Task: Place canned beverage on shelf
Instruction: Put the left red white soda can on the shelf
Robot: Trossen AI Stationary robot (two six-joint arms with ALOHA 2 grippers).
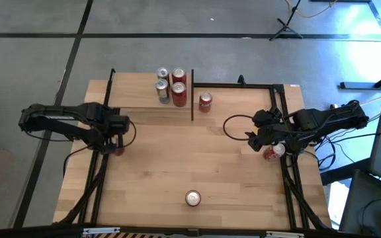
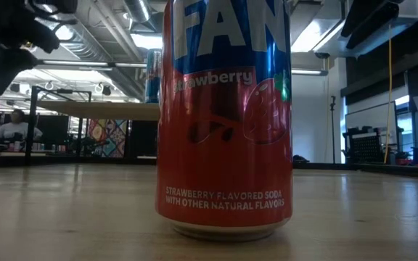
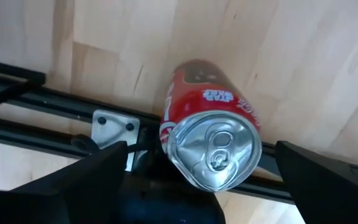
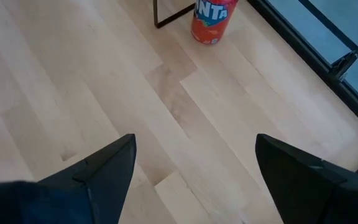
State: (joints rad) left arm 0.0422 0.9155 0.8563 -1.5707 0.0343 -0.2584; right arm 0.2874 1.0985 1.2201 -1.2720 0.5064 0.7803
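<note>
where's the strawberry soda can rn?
The strawberry soda can stands upright alone near the table's front edge, about centred in the high view, between both arms and far from the shelf.

four cans [image 1: 170, 84] upright on the shelf [image 1: 137, 92] — others on the tabletop.

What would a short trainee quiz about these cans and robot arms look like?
1. How many drink cans stand on the small raised light-wood shelf?
2. True or false: the left end effector is shut on the red Star Wars aluminium can.
3. The red metal can nearest the front edge of the wooden table holds: A lemonade, B strawberry soda, C water?
Key: 1 four; 2 false, it is open; 3 B.
</note>
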